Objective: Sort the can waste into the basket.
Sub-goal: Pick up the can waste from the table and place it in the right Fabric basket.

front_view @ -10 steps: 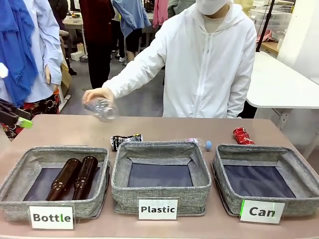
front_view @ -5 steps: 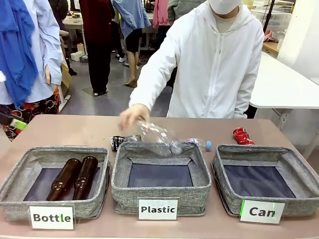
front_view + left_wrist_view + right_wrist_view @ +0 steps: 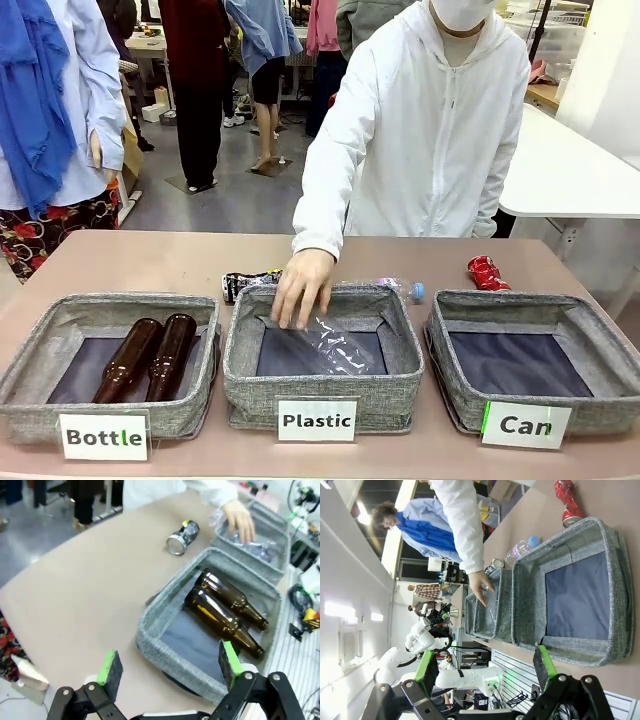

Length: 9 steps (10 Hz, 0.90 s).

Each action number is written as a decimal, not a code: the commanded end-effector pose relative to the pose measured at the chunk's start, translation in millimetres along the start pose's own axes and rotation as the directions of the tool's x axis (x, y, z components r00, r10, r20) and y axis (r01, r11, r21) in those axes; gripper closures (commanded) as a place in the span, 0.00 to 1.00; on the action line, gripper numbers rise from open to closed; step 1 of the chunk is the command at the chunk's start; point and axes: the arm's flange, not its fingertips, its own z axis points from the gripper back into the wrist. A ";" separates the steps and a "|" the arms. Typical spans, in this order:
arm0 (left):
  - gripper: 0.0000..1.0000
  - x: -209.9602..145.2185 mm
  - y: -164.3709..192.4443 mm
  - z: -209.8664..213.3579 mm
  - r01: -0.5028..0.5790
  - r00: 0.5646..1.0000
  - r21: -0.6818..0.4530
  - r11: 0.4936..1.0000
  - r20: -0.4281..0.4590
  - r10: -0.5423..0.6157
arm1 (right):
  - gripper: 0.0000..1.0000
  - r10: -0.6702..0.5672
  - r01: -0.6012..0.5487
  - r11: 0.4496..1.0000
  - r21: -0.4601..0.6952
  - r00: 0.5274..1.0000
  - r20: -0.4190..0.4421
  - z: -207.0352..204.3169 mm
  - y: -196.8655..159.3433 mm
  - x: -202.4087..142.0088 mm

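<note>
Layout before pickup: red can [image 3: 486, 272] askew just behind basket [image 3: 520, 300], nearer right claw [image 3: 486, 667]; dark can [image 3: 252, 282] nearer left claw [image 3: 170, 666]; both claws wide open, empty.

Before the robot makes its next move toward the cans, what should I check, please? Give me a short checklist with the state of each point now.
1. Left gripper open, holding nothing: ok.
2. Right gripper open, holding nothing: ok.
3. Can basket upright, only its dark floor showing: ok.
4. Red can lying on the table just behind the Can basket, untouched: ok.
5. Dark can lying behind the Plastic basket, close to the person's hand: not ok.
6. The person's hand is inside the Plastic basket, on a clear bottle: not ok; probably wait until it leaves.
</note>
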 end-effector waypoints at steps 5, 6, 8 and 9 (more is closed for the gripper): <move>0.00 190.1 -30.3 -156.2 0.356 0.845 -0.054 0.933 -0.408 -0.346 | 0.00 0.026 -0.026 0.999 0.023 1.000 0.017 1.0 1.3 2.6; 0.00 217.0 -35.4 -197.5 0.403 0.787 -0.083 0.911 -0.477 -0.392 | 0.00 0.026 -0.026 0.999 0.023 1.000 0.017 1.0 1.3 2.6; 0.00 259.1 -45.6 -279.1 0.495 0.655 -0.210 0.843 -0.548 -0.521 | 0.00 0.026 -0.026 0.999 0.023 1.000 0.017 1.0 1.3 2.6; 0.00 270.5 -48.3 -313.6 0.514 0.593 -0.278 0.811 -0.568 -0.571 | 0.00 0.026 -0.026 0.999 0.023 1.000 0.017 1.0 1.3 2.6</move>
